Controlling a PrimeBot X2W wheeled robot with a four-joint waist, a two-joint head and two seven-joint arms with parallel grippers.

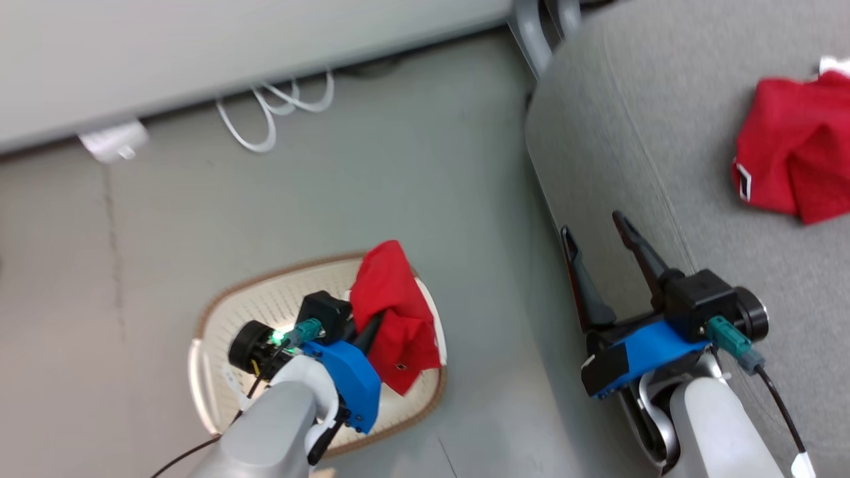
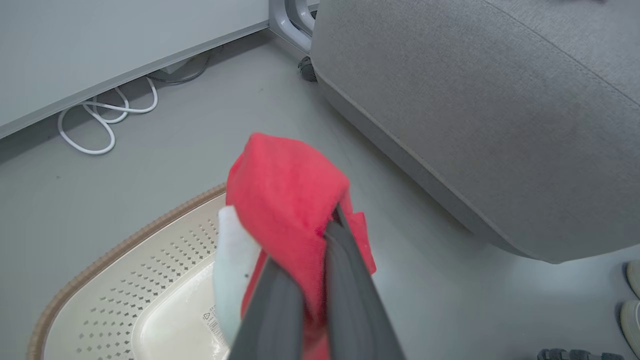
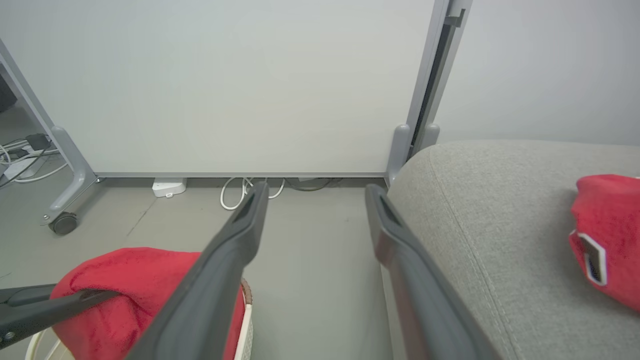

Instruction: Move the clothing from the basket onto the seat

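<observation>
My left gripper (image 1: 373, 318) is shut on a red garment (image 1: 393, 312), which hangs lifted over the white perforated basket (image 1: 265, 302) with its brown rim. In the left wrist view the red garment (image 2: 287, 200) is pinched between the dark fingers (image 2: 345, 280), above the basket (image 2: 150, 285). A second red garment (image 1: 797, 149) with white trim lies on the grey sofa seat (image 1: 637, 119). My right gripper (image 1: 597, 229) is open with nothing in it, at the sofa's front edge. The right wrist view shows the sofa (image 3: 480, 210) and the lying garment (image 3: 607, 230).
A pale panel on a wheeled grey frame (image 1: 199, 46) stands behind, with white cables (image 1: 272, 109) looped on the floor beneath it. Open grey floor (image 1: 412, 159) lies between basket and sofa. Shoe tips (image 2: 631, 305) show at the edge of the left wrist view.
</observation>
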